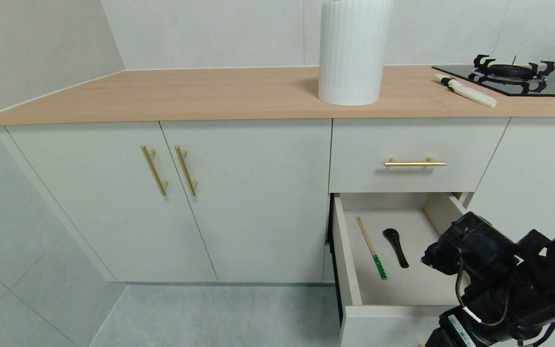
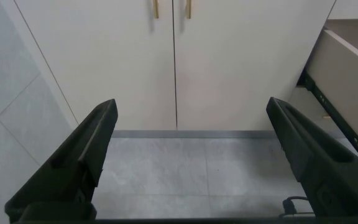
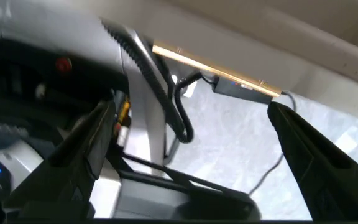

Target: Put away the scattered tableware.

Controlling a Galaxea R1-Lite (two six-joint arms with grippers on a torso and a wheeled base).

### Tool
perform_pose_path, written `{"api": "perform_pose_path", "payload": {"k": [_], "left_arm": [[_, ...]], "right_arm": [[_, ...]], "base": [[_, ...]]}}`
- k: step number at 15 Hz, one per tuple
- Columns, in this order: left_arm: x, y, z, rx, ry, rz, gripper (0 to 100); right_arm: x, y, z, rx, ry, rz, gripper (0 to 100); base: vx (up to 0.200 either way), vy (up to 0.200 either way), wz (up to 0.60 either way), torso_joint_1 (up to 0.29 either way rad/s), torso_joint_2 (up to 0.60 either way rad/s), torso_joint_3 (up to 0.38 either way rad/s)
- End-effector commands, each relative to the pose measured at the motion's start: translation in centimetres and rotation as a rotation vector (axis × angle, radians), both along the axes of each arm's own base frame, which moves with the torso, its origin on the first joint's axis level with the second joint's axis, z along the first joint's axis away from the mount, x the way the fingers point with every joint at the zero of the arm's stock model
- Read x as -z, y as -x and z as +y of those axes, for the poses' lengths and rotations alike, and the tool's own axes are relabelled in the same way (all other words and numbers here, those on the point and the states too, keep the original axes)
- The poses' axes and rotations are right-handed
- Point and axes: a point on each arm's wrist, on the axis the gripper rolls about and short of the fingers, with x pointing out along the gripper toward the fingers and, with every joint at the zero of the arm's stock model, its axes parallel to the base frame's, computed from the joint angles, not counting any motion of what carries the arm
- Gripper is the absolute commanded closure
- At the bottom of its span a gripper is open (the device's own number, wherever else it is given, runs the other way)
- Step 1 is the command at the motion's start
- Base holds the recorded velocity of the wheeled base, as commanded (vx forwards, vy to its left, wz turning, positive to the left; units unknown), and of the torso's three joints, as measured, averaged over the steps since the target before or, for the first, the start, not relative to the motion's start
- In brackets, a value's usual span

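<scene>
The lower drawer [image 1: 348,270] is pulled out. Inside it lie a pair of chopsticks [image 1: 372,248] with green ends and a black spoon [image 1: 395,246], side by side. A cream-coloured knife [image 1: 465,90] rests on the wooden counter beside the stove. My right arm [image 1: 489,270] hangs by the drawer's front right corner. Its gripper [image 3: 197,162] is open and holds nothing, with a gold bar handle [image 3: 216,68] beyond the fingers. My left gripper [image 2: 194,168] is open and holds nothing, low over the floor and facing the cabinet doors [image 2: 176,62].
A tall white ribbed container [image 1: 352,50] stands on the counter [image 1: 186,96] above the drawers. A black gas stove [image 1: 523,77] is at the far right. The upper drawer [image 1: 415,154] is closed, as is the double-door cabinet [image 1: 171,193] to its left. Grey tiled floor lies below.
</scene>
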Motion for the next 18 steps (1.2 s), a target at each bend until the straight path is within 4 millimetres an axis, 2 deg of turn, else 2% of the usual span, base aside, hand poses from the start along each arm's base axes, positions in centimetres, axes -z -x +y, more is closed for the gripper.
{"api": "perform_pose_path", "payload": {"k": [1, 7, 10, 12, 18], "left_arm": [[0.0, 0.0, 0.0, 0.0, 0.0, 0.0, 0], [0.0, 0.0, 0.0, 0.0, 0.0, 0.0, 0], [0.0, 0.0, 0.0, 0.0, 0.0, 0.0, 0], [0.0, 0.0, 0.0, 0.0, 0.0, 0.0, 0], [0.0, 0.0, 0.0, 0.0, 0.0, 0.0, 0]], "right_arm": [[0.4, -1.2, 0.3, 0.061, 0.006, 0.008, 0], [0.6, -3.7, 0.1, 0.236, 0.026, -0.037, 0], [0.5, -4.1, -0.2, 0.259, 0.034, -0.054, 0], [0.6, -5.0, -0.9, 0.303, 0.041, -0.095, 0], [1.6, -7.1, -1.3, 0.359, 0.033, -0.196, 0]], "base": [[0.0, 0.0, 0.0, 0.0, 0.0, 0.0], [0.0, 0.0, 0.0, 0.0, 0.0, 0.0], [0.0, 0.0, 0.0, 0.0, 0.0, 0.0], [0.0, 0.0, 0.0, 0.0, 0.0, 0.0], [0.0, 0.0, 0.0, 0.0, 0.0, 0.0]]}}
